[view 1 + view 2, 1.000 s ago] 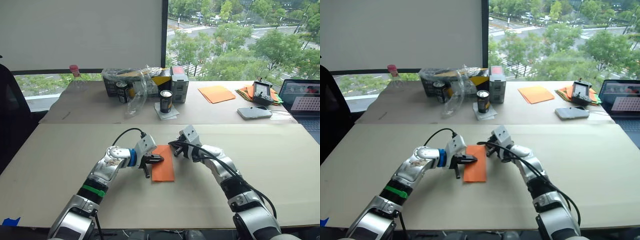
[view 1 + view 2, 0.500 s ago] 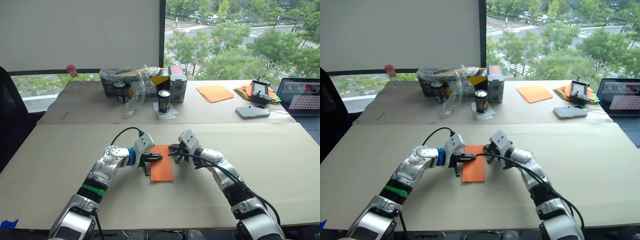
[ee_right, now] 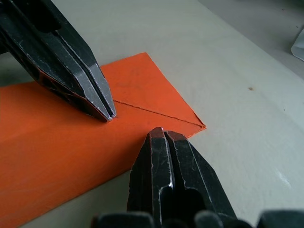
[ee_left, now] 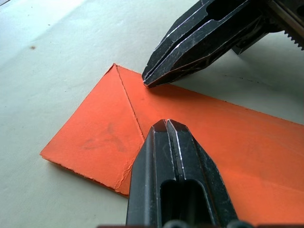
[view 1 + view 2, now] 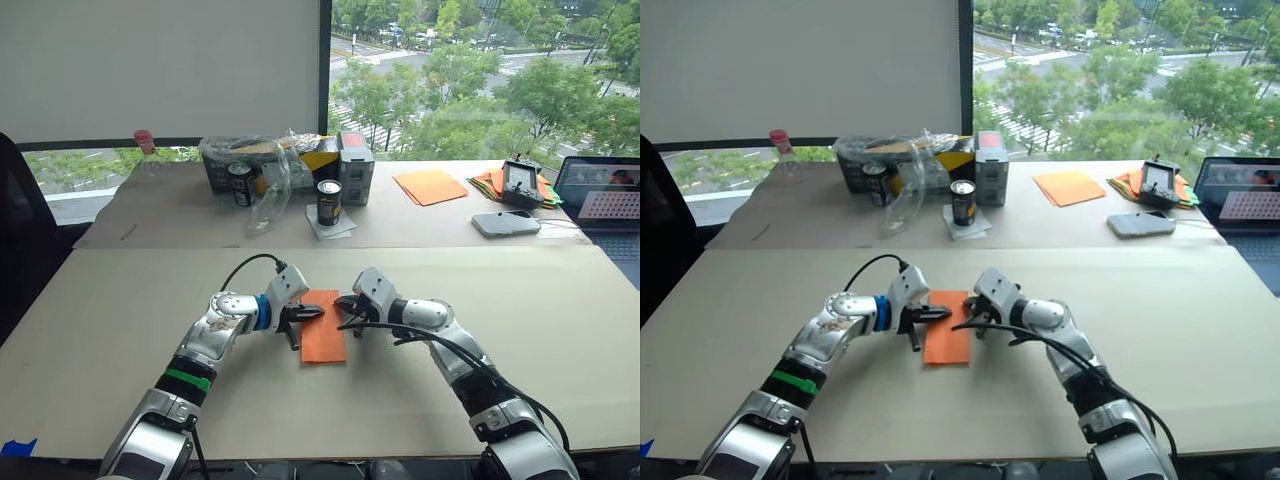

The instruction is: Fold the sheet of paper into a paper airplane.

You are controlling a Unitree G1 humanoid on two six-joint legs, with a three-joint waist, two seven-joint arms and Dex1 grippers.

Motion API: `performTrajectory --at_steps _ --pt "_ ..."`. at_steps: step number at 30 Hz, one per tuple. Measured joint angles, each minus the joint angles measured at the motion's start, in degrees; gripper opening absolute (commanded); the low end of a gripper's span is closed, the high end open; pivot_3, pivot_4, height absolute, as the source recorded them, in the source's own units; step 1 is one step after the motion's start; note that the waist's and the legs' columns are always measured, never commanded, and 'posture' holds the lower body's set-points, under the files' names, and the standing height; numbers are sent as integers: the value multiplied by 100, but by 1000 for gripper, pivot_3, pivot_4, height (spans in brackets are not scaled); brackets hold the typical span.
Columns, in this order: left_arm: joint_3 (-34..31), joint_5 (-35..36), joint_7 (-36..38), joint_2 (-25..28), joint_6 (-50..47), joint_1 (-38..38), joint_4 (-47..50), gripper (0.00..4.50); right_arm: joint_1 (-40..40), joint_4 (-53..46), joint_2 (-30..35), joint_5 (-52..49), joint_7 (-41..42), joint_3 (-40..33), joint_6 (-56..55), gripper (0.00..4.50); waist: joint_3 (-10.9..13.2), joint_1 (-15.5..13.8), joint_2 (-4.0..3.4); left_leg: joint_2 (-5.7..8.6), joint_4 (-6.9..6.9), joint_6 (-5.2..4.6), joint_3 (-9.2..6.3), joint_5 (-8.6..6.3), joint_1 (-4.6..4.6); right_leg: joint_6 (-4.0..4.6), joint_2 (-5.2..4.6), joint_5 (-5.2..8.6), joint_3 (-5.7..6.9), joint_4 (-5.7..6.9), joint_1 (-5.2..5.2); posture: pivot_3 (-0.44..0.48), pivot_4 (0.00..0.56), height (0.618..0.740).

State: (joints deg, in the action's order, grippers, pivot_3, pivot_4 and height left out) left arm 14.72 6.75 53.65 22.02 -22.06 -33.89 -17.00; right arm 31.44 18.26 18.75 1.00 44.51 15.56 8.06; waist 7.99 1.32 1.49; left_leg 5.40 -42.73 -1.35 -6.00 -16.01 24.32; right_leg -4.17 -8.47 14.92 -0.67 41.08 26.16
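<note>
Left eye view has us looking down at the sheet of paper (image 5: 323,326), folded into a narrow orange strip lying flat on the near table (image 5: 120,330), right between our two arms. The strip runs away from us, and its far end has a diagonal crease across the corner, which we can see nicely up close in the left wrist view.

Our left gripper (image 5: 316,314) comes in from the left side with its two black fingers pressed together, nothing between them, tip resting down on the paper near the far end. Our right gripper (image 5: 343,303) comes in from the right, fingers also closed up tight with nothing pinched, and its tip sits at the paper's right edge by the same far end. In the right wrist view the right gripper's tip (image 3: 162,134) looks to be just at the edge of the strip rather than well onto it, while the left gripper's tip (image 3: 108,115) touches down right beside the crease line. The two tips are near each other but apart.

On the far table (image 5: 440,225) there's a can (image 5: 331,202), a flat stack of orange sheets (image 5: 432,186), a phone (image 5: 506,224) and a laptop (image 5: 602,197) off to the right.
</note>
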Motion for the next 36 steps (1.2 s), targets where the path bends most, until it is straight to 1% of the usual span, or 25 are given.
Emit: performTrajectory --at_steps 11,17,20,29,33,36 --pt "-43 35 5 20 -224 -2 89 0 -920 -1508 358 -115 402 98 507 23 0 -27 0 0 2 0 0 0 0 -2 0 1 1 -3 -2 0 150 670" --pt "-44 32 93 100 -278 2 127 0 -1710 -2550 932 -290 665 95 567 23 0 -58 1 0 1 -2 0 -1 -1 -5 -1 3 2 -10 -9 0 150 670" --pt "-41 32 100 89 -289 2 128 0 -1953 -2828 1049 -453 764 74 664 23 0 -60 1 -1 2 -2 -1 -1 -1 -6 -2 4 2 -11 -10 0 150 670" --pt "-43 35 112 39 -310 0 123 0 -2219 -3234 1289 -591 823 121 796 23 0 -71 2 0 2 -3 -1 -2 0 -8 -3 5 3 -15 -12 0 150 670" --pt "-102 91 140 30 -412 -1 128 0 -2205 -3491 1445 -704 954 149 1089 23 1 -68 3 0 2 -4 -1 -2 4 -8 -3 5 3 -16 -9 0 150 670" --pt "-188 238 169 35 -551 6 173 0 -2182 -3760 1691 -910 1080 102 1455 23 8 -68 9 0 1 -4 -2 -2 14 -8 -4 5 5 -18 -2 0 150 670"
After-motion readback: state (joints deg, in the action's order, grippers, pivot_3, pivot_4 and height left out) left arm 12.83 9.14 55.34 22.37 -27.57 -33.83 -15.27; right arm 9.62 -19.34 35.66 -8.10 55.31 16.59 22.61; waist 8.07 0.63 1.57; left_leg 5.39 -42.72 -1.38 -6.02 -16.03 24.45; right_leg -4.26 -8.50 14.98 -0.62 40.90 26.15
